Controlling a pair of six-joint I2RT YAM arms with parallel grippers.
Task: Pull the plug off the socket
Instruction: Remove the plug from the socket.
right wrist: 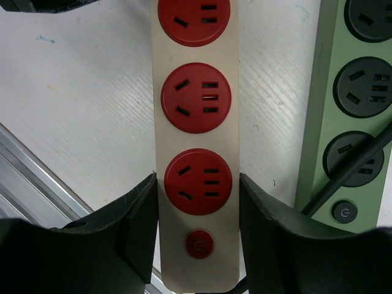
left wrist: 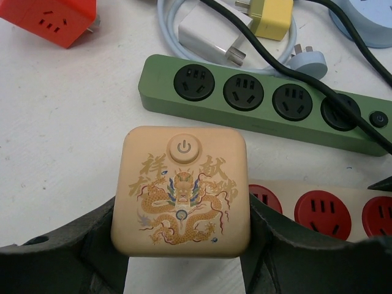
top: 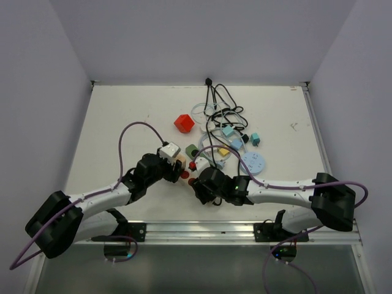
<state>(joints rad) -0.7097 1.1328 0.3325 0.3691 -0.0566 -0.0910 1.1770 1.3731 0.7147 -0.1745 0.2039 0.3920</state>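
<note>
Beige cube adapter [left wrist: 180,193] & cream power strip [right wrist: 196,141]: smooth matt plastic; table [left wrist: 61,122] scuffed matt white.

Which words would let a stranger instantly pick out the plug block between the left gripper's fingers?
Find the long green power strip with black sockets; beside it lies a cream strip with red sockets. At its end sits a beige rounded-square block. Only it bears a golden dragon print.

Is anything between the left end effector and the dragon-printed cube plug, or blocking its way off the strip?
Nothing visible does. The left end effector grips the cube plug by two opposite sides, and nothing covers its top. The right end effector clamps the cream strip; the green strip lies clear alongside.
</note>
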